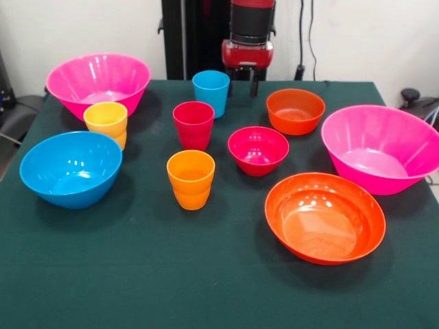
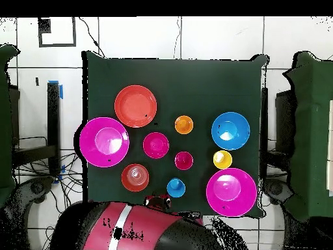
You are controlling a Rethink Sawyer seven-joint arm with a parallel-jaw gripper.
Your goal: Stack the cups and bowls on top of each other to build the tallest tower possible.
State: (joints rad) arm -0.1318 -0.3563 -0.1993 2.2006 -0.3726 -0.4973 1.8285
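Note:
All cups and bowls stand apart on the green table, none stacked. The cups: blue cup (image 1: 211, 91) (image 2: 175, 188), red cup (image 1: 193, 125) (image 2: 183, 160), orange cup (image 1: 191, 178) (image 2: 184, 124), yellow cup (image 1: 106, 123) (image 2: 222, 159). The bowls: two large pink bowls (image 1: 98, 81) (image 1: 381, 147), large shallow orange bowl (image 1: 324, 216) (image 2: 135, 105), blue bowl (image 1: 70, 168) (image 2: 230, 130), small orange bowl (image 1: 295, 110) (image 2: 135, 177), small magenta-red bowl (image 1: 258, 149) (image 2: 156, 144). My gripper (image 1: 243, 83) (image 2: 159, 200) hangs open and empty at the table's robot-side edge, beside the blue cup.
The green cloth table (image 1: 137, 274) (image 2: 195, 78) has bare cloth along the side away from the robot. The black pedestal (image 1: 185, 34) stands behind the gripper. Cables and dark gear lie off the table's sides.

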